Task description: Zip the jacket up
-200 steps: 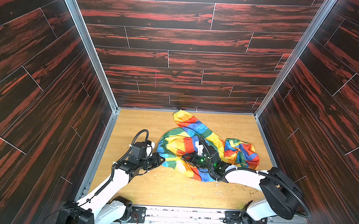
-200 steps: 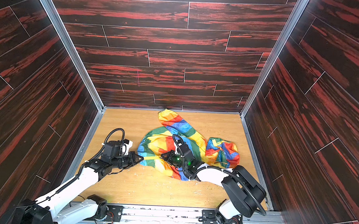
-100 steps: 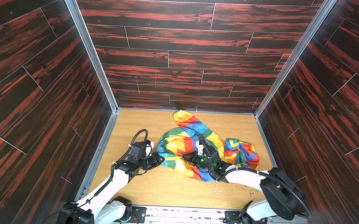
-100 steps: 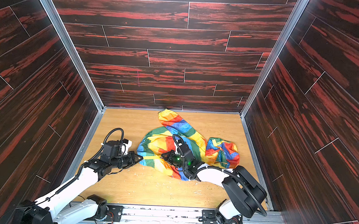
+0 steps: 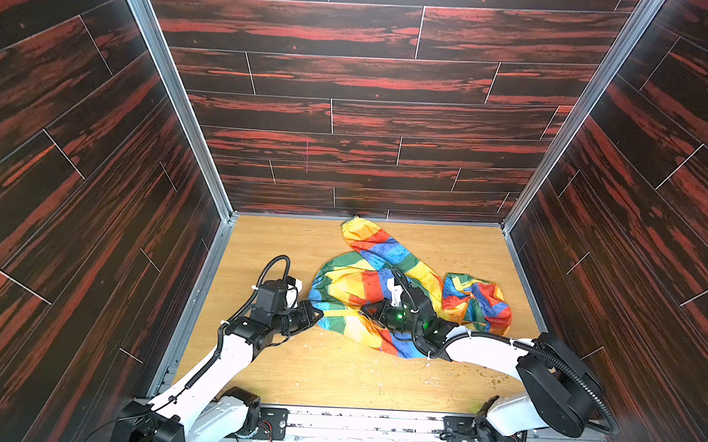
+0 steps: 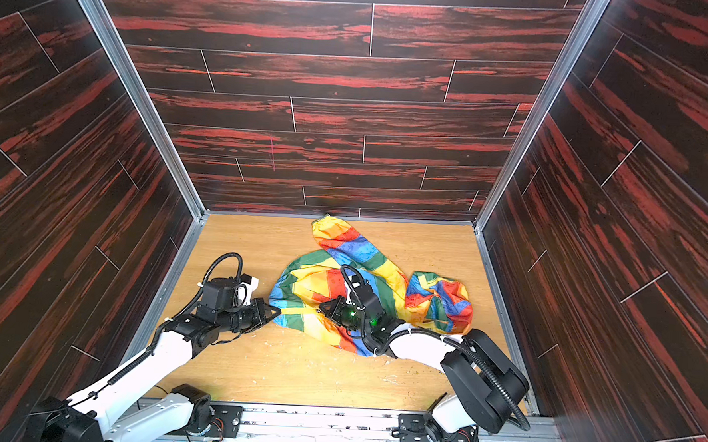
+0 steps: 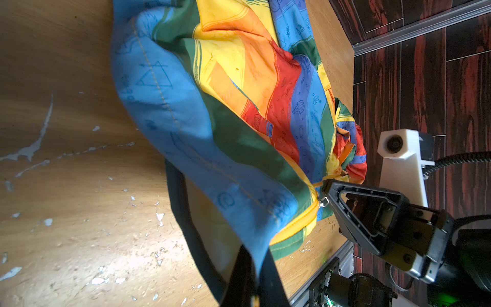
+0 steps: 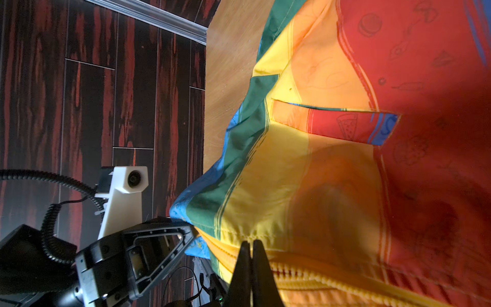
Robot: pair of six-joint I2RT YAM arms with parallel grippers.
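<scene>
The rainbow jacket [image 5: 353,282] [image 6: 312,280] lies crumpled on the wooden floor, one sleeve reaching toward the back wall. My left gripper [image 5: 318,313] [image 6: 276,309] is shut on the blue hem corner at the jacket's near left edge; in the left wrist view its fingers [image 7: 268,273] pinch the blue fabric [image 7: 164,106]. My right gripper [image 5: 364,310] [image 6: 322,307] is shut on the yellow zipper [image 8: 318,276] a short way to the right. The right wrist view shows its jaws [image 8: 251,243] pressed together on the zipper tape. The right gripper's tip [image 7: 325,196] meets a small metal pull [image 7: 322,204].
Dark wood-pattern walls [image 5: 371,106] close in three sides of the floor [image 5: 336,375]. A bunched sleeve [image 5: 477,299] lies behind the right arm. Pale scuffs and crumbs dot the floor near the front rail [image 5: 354,417].
</scene>
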